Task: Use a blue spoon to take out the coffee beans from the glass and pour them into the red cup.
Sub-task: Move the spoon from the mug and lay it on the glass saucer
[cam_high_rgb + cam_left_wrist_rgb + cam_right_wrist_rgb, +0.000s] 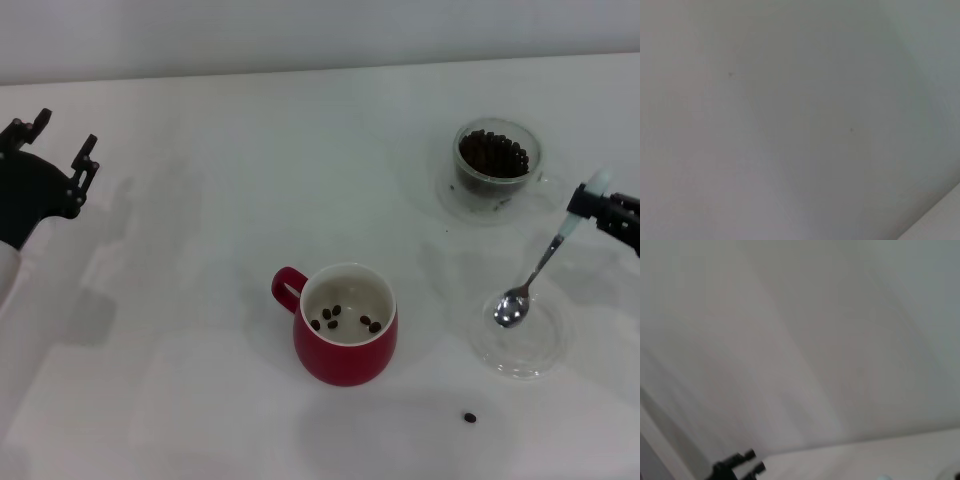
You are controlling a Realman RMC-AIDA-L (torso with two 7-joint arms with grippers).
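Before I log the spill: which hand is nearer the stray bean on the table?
Right. The right hand, gripping the blue spoon, is beyond and right of the stray bean; the left hand sits far across at the table's left edge.

Bright even light; faint shadows; wrist views blurred.

Worktop (200, 250): plain white, unpatterned.
Red cup (345, 325): glossy red outside, white inside.
Coffee beans (492, 153): dark brown, nearly black.
Glass (497, 168): clear, colourless.
Blue spoon (545, 264): shiny silver bowl and neck, pale light-blue handle.
Shallow dish (523, 340): clear.
Left hand (55, 160) and right hand (590, 205): black.
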